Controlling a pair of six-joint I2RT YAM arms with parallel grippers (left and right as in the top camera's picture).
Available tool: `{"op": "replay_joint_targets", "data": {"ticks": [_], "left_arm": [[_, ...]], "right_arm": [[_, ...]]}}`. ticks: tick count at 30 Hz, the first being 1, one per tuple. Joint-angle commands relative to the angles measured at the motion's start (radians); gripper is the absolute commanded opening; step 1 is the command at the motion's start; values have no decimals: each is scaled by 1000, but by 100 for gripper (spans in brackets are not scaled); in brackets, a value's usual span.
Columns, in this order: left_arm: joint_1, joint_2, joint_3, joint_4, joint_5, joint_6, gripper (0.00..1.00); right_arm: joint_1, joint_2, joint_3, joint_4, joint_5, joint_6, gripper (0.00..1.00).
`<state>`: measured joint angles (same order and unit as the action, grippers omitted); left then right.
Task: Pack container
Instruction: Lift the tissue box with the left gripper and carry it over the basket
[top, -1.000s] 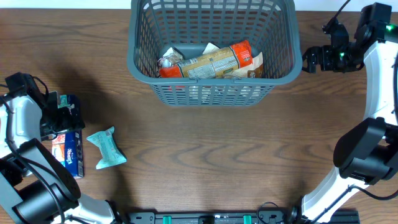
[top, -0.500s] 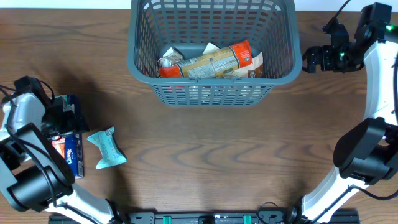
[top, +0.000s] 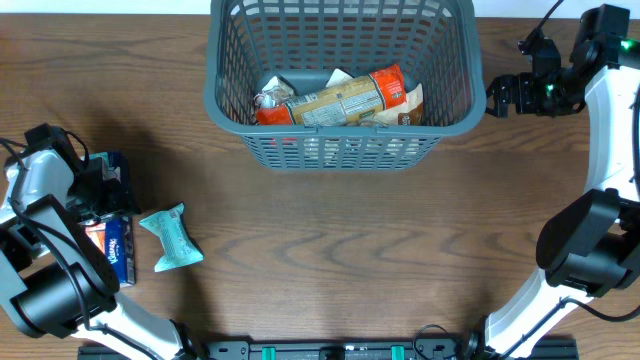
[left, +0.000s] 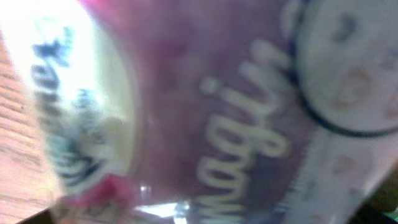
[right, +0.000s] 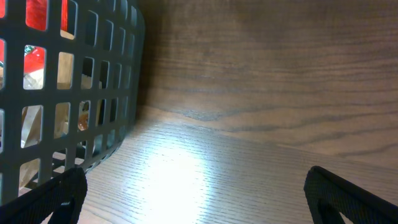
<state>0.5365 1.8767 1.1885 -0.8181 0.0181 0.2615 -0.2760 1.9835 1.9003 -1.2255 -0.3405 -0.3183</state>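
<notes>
As seen from overhead, the container (top: 340, 152) stands at the middle of the table's (top: 350, 260) far edge, with printed packets (top: 345, 98) on its floor. The left claw (top: 100, 188) sits over a soft printed pack (top: 118, 248) at the left edge, a teal packet (top: 172, 238) just beside it; both appear due for loading. The right claw (top: 497, 97) hangs beside the container's right wall, probably parked clear of the loading path.

Left wrist view: the pack fills the frame, blurred; grip state cannot be told.

Right wrist view: fingers spread wide, nothing between them; released.
</notes>
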Motion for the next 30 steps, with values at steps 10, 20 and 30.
{"op": "replay_joint_targets", "data": {"ticks": [10, 20, 30], "left_arm": [[-2, 12, -6, -26, 0, -112, 30], [-24, -29, 65, -84, 163, -145, 6], [-127, -222, 283, -193, 163, -144, 6]], "right_arm": [[2, -2, -6, 3, -6, -12, 99], [2, -2, -6, 3, -6, -12, 99], [2, -2, -6, 2, -6, -11, 99]]}}
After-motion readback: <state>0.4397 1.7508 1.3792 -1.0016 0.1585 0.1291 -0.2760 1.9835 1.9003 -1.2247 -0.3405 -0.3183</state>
